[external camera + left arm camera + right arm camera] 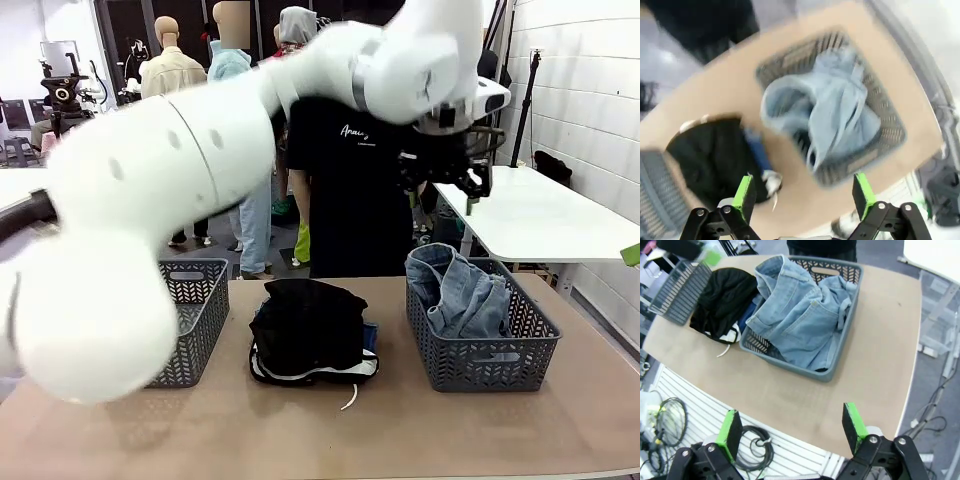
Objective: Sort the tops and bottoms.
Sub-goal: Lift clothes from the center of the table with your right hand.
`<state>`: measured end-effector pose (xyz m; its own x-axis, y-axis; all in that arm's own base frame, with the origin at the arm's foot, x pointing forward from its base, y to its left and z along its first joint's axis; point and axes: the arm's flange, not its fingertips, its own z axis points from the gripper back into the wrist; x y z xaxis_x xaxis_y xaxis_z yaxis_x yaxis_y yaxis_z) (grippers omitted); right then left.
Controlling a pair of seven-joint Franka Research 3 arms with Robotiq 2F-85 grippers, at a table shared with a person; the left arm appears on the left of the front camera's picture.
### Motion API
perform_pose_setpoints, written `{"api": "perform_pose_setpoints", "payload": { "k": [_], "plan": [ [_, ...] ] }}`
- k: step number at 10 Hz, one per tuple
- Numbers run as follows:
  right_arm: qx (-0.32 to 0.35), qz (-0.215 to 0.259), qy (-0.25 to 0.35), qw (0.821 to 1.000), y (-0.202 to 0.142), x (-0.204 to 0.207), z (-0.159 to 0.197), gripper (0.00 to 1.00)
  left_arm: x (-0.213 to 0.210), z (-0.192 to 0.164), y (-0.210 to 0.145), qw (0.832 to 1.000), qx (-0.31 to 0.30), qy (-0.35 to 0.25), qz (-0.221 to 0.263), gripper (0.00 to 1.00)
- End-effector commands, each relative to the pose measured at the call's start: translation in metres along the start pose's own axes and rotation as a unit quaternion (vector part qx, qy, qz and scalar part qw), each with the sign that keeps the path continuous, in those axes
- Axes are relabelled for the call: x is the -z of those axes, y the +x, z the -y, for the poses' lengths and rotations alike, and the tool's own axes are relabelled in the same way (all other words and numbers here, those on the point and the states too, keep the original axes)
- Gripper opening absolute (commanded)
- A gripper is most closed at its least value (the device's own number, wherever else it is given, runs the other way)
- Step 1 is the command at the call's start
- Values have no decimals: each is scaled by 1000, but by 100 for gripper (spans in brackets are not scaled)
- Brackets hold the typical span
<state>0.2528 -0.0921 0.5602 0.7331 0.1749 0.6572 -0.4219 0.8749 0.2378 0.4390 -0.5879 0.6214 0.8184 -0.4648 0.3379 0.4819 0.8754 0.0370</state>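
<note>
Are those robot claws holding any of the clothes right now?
No. The left gripper and right gripper both hang open and empty above the table.

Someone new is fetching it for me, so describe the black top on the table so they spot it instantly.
On the brown table, look between the grey left basket and the grey right basket, which holds pale denim. The black top lies crumpled on the pile there, loose on the table rather than in a basket, plain black over a white garment with dark trim.
</note>
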Motion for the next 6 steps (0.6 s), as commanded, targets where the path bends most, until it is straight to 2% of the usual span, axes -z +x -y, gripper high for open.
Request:
{"api": "perform_pose_setpoints", "payload": {
  "k": [1, 2, 4, 5, 6],
  "plan": [
    [-3, 3, 9, 1000, 0, 1, 0, 100, 16, -64, -181, 978, 10, 71, -198, 100],
    [-3, 3, 9, 1000, 0, 1, 0, 100, 15, -71, -205, 951, 10, 79, -298, 100],
    [-3, 3, 9, 1000, 0, 1, 0, 100, 5, -78, -240, 926, 10, 50, -374, 100],
    [-3, 3, 9, 1000, 0, 1, 0, 100, -6, -77, -258, 925, -9, 54, -376, 100],
    [-3, 3, 9, 1000, 0, 1, 0, 100, -19, -67, -259, 945, -15, 81, -315, 100]
  ]
}}
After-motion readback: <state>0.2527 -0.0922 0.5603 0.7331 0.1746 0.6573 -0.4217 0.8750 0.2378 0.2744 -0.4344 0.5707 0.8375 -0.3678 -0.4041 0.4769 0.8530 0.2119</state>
